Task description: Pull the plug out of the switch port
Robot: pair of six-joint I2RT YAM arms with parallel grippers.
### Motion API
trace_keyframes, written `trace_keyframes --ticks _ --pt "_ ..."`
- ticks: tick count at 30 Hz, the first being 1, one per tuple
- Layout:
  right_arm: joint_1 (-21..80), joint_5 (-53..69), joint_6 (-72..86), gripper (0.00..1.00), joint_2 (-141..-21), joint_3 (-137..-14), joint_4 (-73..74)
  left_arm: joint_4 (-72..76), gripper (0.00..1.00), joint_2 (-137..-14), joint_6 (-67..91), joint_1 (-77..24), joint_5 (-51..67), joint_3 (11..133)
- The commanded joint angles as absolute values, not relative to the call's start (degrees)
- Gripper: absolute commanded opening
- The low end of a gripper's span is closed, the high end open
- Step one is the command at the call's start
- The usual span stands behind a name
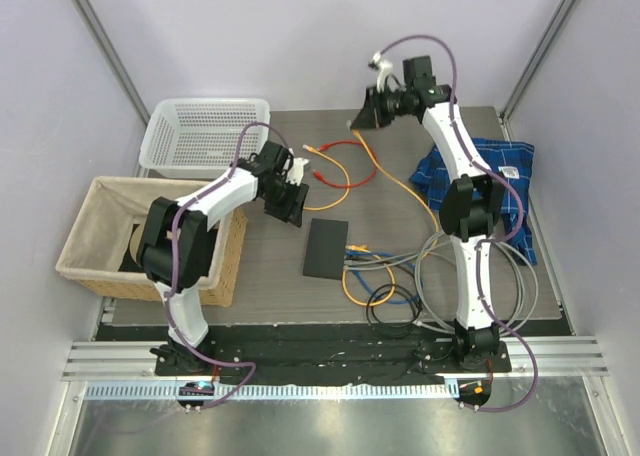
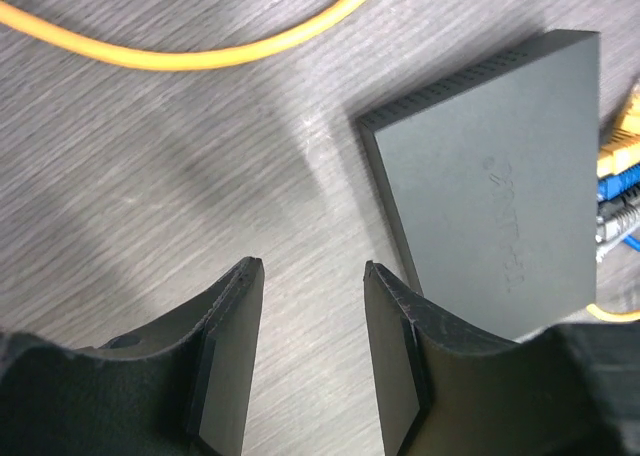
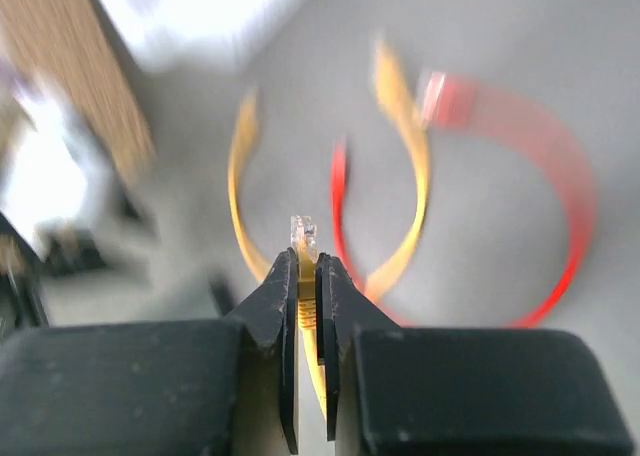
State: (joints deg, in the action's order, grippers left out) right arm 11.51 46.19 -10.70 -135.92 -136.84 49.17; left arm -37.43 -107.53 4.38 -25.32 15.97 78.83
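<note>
On the table (image 1: 260,276), the switch (image 1: 326,248) lies flat in the middle, with cables (image 1: 372,266) plugged into its right edge.
The left jaws hang half open over bare table just beside the switch; the right jaws, raised at the far end, pinch a yellow plug (image 3: 303,231).

Pale lilac walls (image 1: 300,36) on three sides, soft even light. Grey metal posts (image 1: 98,31) up the back corners, L & R. Table (image 1: 275,266) w/ grey wood-grain top. Aluminium rail (image 1: 560,358) along near edge, shiny steel sheet (image 1: 330,426) below.
</note>
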Motion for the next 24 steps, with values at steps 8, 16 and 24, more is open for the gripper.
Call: trace_keyframes --ticks 8,16,24 --pt "15.99 36.92 20.74 0.01 -137.81 -149.5 2.55 -36.65 0.5 -101.69 4.31 -25.58 16.17 76.38" --pt "20.48 29.91 14.96 0.02 -145.8 -148.27 5.44 -37.26 0.5 -100.37 4.31 -25.58 16.17 76.29" --pt "19.26 28.03 12.74 0.76 -143.8 -144.76 11.5 -37.0 0.51 -98.53 3.87 -25.49 15.56 73.74"
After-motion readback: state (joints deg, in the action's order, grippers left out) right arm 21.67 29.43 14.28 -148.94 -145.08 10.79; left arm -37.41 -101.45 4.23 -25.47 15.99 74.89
